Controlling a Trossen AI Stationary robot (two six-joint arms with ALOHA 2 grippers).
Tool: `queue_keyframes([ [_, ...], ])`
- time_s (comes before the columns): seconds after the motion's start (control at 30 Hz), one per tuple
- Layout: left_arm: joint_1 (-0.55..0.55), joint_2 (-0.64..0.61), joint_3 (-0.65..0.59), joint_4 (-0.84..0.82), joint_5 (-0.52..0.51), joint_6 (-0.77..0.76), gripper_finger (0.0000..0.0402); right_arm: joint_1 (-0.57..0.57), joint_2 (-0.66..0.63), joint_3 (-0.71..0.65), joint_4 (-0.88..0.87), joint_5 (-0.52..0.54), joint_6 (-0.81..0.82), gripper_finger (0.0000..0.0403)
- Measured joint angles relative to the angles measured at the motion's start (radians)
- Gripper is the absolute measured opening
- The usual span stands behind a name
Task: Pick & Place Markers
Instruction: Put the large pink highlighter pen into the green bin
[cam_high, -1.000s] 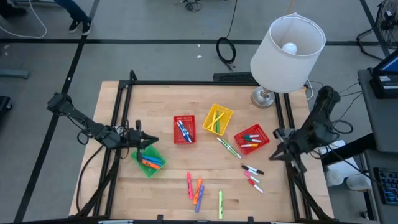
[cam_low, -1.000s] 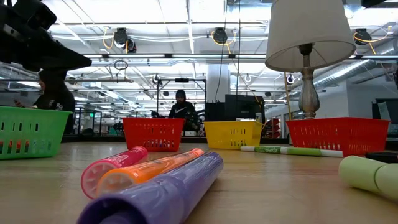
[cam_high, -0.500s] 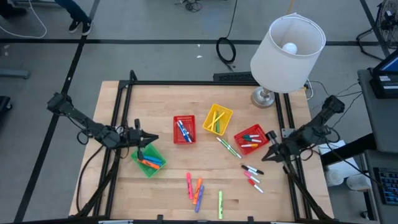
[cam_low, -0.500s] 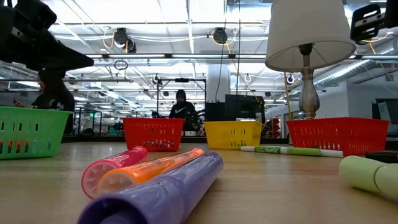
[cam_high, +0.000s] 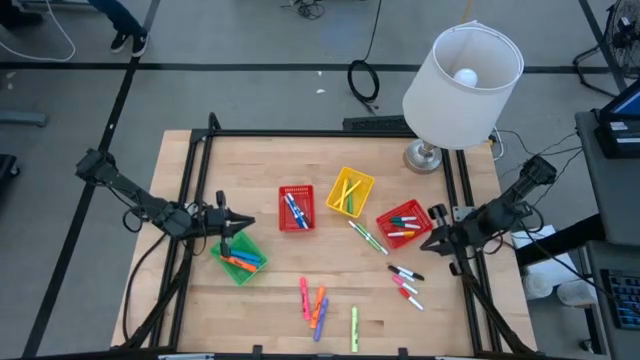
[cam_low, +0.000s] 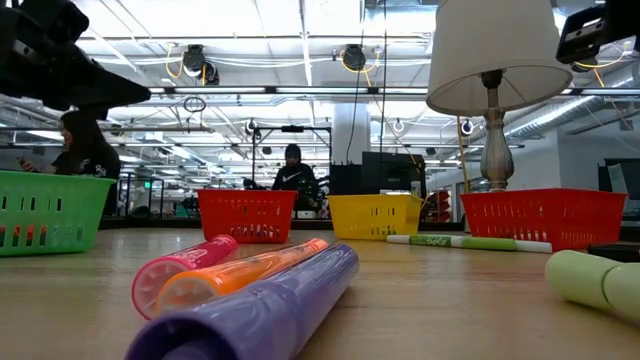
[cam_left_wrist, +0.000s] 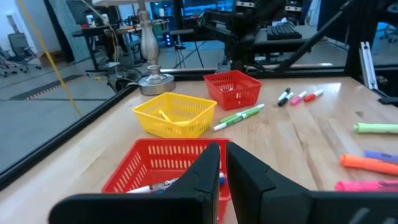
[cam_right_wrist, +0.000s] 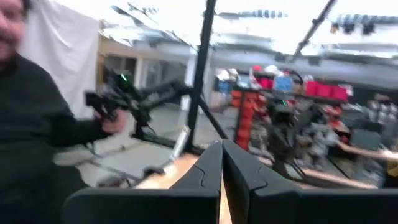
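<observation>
Loose markers lie on the wooden table. In the high view a pink, orange and purple group (cam_high: 314, 303) and a yellow-green highlighter (cam_high: 354, 328) lie near the near edge. Two green markers (cam_high: 368, 237) and a black, red and pink group (cam_high: 405, 281) lie right of centre. My left gripper (cam_high: 245, 224) (cam_left_wrist: 222, 168) hovers shut and empty above the green basket (cam_high: 238, 258), which holds orange and blue markers. My right gripper (cam_high: 432, 228) (cam_right_wrist: 222, 165) is shut and empty in the air beside the right red basket (cam_high: 404, 225).
A red basket (cam_high: 295, 208) with blue markers and a yellow basket (cam_high: 349, 191) with yellow ones stand mid-table. A lamp (cam_high: 462, 75) stands at the far right corner. A black frame borders the table. People show in the room beyond. Bare wood lies at the near left.
My right arm has stretched out lower, and its gripper has shifted from the table's right edge toward the right red basket. It has come into the low view at the top right. The markers have stayed in place.
</observation>
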Motion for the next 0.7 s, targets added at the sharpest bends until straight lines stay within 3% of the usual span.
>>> queue_keyframes([
  [0.2,0.0,0.0,0.0,-0.025,0.02,0.002,0.0037,0.0,0.002,-0.001,-0.018,0.046,-0.081,0.0],
  [0.37,0.0,0.0,0.0,-0.049,0.129,-0.016,0.0037,0.0,0.002,-0.002,-0.018,0.046,-0.098,0.0],
  [0.53,0.003,0.001,0.035,-0.064,-0.025,-0.137,0.0037,0.0,0.001,-0.003,-0.018,0.046,-0.126,0.0],
  [0.7,0.002,0.097,0.176,-0.105,0.032,-0.128,0.0006,0.0,0.001,-0.003,-0.016,0.046,-0.132,0.0],
])
